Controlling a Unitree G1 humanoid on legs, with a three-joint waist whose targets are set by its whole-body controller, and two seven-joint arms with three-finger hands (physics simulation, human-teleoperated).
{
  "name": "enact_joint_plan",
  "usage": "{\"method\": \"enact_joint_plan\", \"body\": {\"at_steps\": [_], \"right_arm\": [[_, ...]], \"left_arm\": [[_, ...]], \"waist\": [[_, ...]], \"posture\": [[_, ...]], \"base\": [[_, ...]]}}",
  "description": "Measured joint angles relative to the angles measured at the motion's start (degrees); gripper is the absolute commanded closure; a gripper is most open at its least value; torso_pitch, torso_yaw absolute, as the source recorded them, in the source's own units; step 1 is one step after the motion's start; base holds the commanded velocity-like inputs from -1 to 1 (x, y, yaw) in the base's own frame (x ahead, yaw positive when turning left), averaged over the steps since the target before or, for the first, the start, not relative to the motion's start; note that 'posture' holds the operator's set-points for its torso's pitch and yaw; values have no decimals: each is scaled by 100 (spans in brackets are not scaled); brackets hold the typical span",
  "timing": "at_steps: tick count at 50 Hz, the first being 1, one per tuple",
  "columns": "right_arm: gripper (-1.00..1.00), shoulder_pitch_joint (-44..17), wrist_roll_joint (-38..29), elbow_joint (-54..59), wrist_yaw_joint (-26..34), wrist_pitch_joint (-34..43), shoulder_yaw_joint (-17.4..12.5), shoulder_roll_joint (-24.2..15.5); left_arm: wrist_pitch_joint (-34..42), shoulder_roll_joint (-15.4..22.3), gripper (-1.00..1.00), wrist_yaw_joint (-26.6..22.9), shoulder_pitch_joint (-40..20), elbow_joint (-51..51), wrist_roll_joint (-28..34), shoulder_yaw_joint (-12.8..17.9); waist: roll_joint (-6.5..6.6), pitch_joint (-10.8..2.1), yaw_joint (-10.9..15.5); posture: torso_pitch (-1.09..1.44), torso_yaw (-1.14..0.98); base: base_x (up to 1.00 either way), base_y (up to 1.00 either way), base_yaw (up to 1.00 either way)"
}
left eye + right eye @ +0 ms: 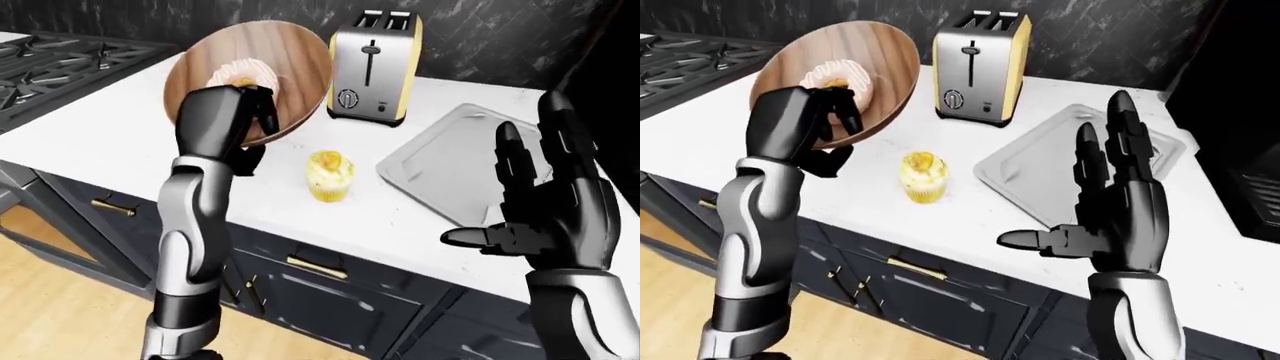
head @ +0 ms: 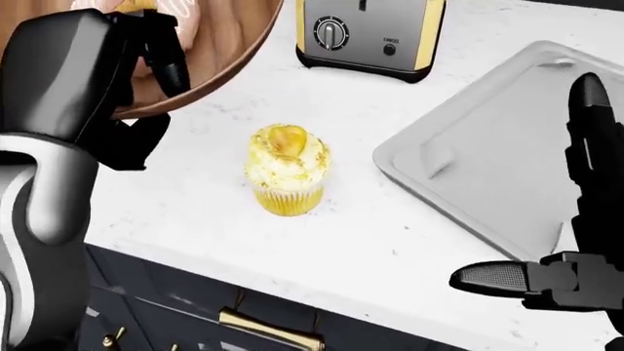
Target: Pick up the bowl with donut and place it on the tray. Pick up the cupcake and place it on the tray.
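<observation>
1. I was on the first step: my left hand (image 1: 222,124) was clamped on the near rim of the wooden bowl (image 1: 275,75), fingers hooked inside and thumb underneath, with the bowl lifted clear of the white surface (image 1: 110,131).

2. The bowl was tipped steeply toward the cameras, its inside almost facing me. The pink-iced donut (image 1: 837,77) sat against the inner wall just above my fingers; I judged it could slide out if the tilt grew.

3. My right hand (image 1: 1110,202) held nothing. It hung open, fingers spread upright and thumb pointing left, above the near edge of the surface and just in front of the tray in the eye views.

4. The grey tray (image 2: 507,175) lay flat to the right of the toaster (image 1: 373,67), with nothing on it that I could see.

5. The cupcake (image 2: 287,168) stood upright and untouched on the surface between the bowl and the tray, so the second step had not begun.

6. As I read it, the next move called for levelling the bowl, then carrying it rightward over the cupcake and past the toaster, and lowering it onto the tray before letting go.
</observation>
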Motion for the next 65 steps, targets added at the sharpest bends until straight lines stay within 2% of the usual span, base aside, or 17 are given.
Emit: {"method": "enact_joint_plan", "body": {"at_steps": [3,9,12,15,22,25,29,34,37,42,47,53,54,57,60,62,65], "right_arm": [[-100,1,-43,11,-20,-2,30,15],[-100,-50,-41,-48,7,-39,78,6],[-100,-34,-53,-34,7,1,152,45],[-100,-73,-57,-38,18,94,224,35],[-100,-95,-76,-98,16,85,164,37],[-100,-93,-69,-78,29,51,150,38],[-100,-55,-102,1,-42,101,35,19],[-100,-81,-84,7,-40,11,38,6],[-100,-77,-85,70,-18,-39,32,-1],[-100,-58,-31,53,-27,86,138,40],[-100,-110,-47,-42,-45,129,139,-2],[-100,-53,-152,-43,22,51,175,24],[-100,-101,-169,0,40,66,235,33],[-100,-31,-235,-10,45,56,141,33],[-100,83,-333,143,-36,110,-85,36],[-100,60,-358,94,-66,104,-91,46],[-100,34,-341,2,-27,12,9,56]], "left_arm": [[-79,-11,100,-5,10,-41,-32,-82],[-36,48,100,-60,44,-193,-21,46],[4,101,100,-28,106,-290,-10,154],[93,131,100,-35,167,-156,11,232],[125,101,100,-89,65,-252,38,159],[78,100,100,-82,2,-282,32,131],[-20,26,100,-79,48,-224,-4,-33],[-11,36,100,-158,-4,-259,-17,0],[0,46,100,-119,-46,-312,-2,33],[59,80,100,-84,61,-233,20,145],[137,105,100,-115,62,-76,-10,185],[66,85,100,0,5,-277,10,161],[77,122,100,7,50,-286,20,224],[172,105,100,-10,-38,-202,74,292],[97,-24,100,-28,56,-90,48,20],[14,-35,100,-91,49,-34,6,-103],[-60,-25,100,-145,-14,-98,-27,-113]], "waist": [[-61,-41,24],[242,18,-71],[133,27,-55],[241,-41,58],[-87,-65,32],[-356,-107,-8],[-304,-72,-99],[-41,90,-114],[217,62,-170],[48,77,3],[292,6,68],[112,74,175],[2,82,200],[-511,87,151],[-401,70,-140],[-217,65,-217],[57,181,-206]], "posture": [[0,0],[0,0],[0,0],[0,0],[0,0],[0,0],[0,0],[0,0],[0,0],[0,0],[0,0],[0,0],[0,0],[0,0],[0,0],[0,0],[0,0]], "base": [[-15,0,0],[-5,0,0],[-17,0,0],[-29,2,0],[-30,5,0],[-30,5,0],[-15,2,0],[0,0,0],[0,0,0],[0,-3,0],[0,-40,0],[0,-52,-17],[0,0,-100],[0,0,-100],[0,0,-100],[0,0,-100],[0,0,-100]]}}
